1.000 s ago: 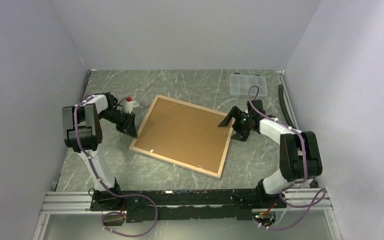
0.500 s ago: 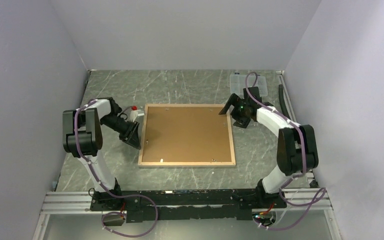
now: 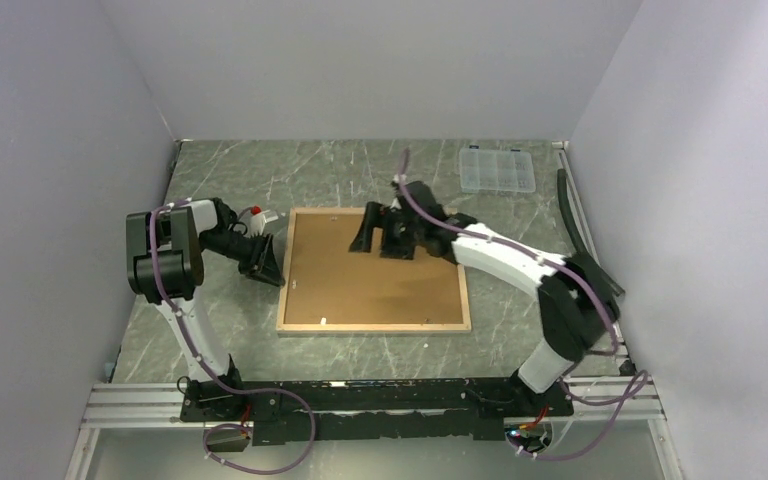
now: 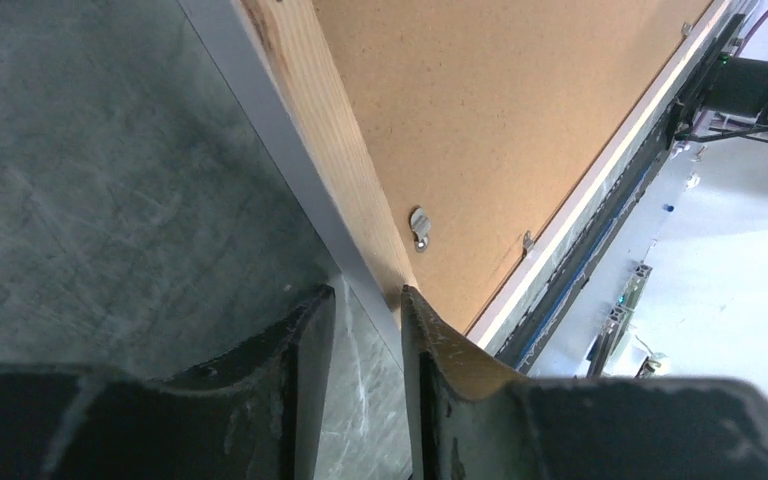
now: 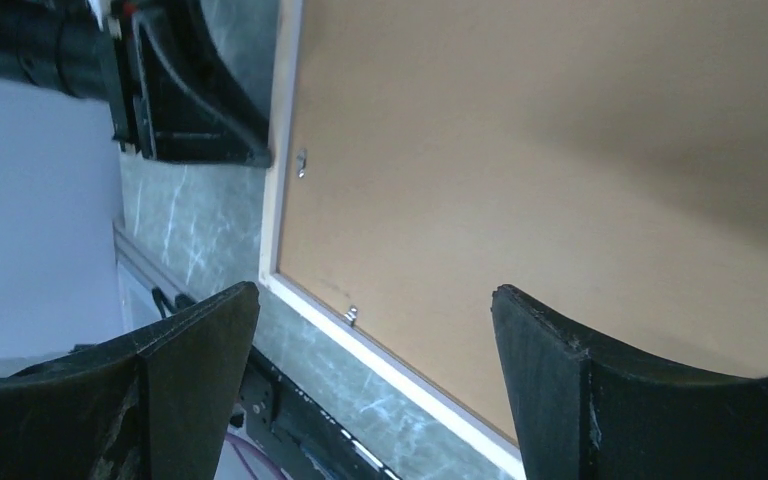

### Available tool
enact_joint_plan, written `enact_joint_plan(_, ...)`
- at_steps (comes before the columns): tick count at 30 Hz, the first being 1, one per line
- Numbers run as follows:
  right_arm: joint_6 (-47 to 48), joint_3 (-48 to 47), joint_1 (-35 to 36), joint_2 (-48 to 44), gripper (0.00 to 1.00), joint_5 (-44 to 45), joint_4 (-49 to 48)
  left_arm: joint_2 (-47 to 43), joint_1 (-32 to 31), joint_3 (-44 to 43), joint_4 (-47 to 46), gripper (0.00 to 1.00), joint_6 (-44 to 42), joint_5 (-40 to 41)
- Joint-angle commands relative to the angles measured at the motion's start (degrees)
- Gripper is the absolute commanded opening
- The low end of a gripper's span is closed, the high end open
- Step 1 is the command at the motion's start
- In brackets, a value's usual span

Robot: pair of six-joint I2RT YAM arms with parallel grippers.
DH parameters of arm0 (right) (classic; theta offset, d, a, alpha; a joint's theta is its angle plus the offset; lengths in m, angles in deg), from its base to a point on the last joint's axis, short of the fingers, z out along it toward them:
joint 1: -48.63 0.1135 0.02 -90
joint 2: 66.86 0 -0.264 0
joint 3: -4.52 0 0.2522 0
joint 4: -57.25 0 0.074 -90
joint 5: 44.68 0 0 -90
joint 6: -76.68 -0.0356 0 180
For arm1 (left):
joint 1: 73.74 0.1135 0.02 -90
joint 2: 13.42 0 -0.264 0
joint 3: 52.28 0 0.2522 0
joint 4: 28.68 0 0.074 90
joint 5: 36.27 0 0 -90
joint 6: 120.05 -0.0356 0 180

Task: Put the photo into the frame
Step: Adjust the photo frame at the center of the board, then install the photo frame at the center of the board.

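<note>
the frame [image 3: 372, 326] is lying flat and face down on the green marbled table [image 3: 260, 180], squared to the near edge, showing its light wood back rails with a thin white side along the outer edge. a brown backing board [image 3: 380, 285] is filling the opening inside the rails, and small metal tabs [image 4: 419, 222] are sitting along the inner edge of the wood, over the board. the left claw [image 3: 272, 268] is resting low at the frame's left rail. in its own wrist view its fingers [image 4: 305, 340] are standing nearly together with the rail's edge running into the narrow gap, so it seems to be pinching the rail, though the contact itself is hard to make out. the right claw [image 3: 365, 232] is hanging above the far half of the board with its fingers [image 5: 550, 330] spread wide and gripping nothing. a clear plastic box [image 3: 497, 169] is sitting well apart, near the far right corner of the table.
</note>
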Motion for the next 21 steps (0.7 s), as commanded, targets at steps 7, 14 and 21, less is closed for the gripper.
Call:
enact_joint_plan(7,-5.1,-13.5,11.6,19.7,0.83,-7.2,-13.0,2.2,-0.3,-0.5,-3.3,0.23,2.7,-1.6)
enact_joint_plan(14,-7.6,-19.2,13.7,27.9,0.79,-10.2,-17.1,2.4,-0.4,-0.6,-3.0,0.17,2.8,-1.6)
enact_joint_plan(21,-8.2,-23.0,14.4,33.0,0.76,-11.1,-17.4,2.5,-0.4,-0.6,-3.0,0.15,2.7,-1.7)
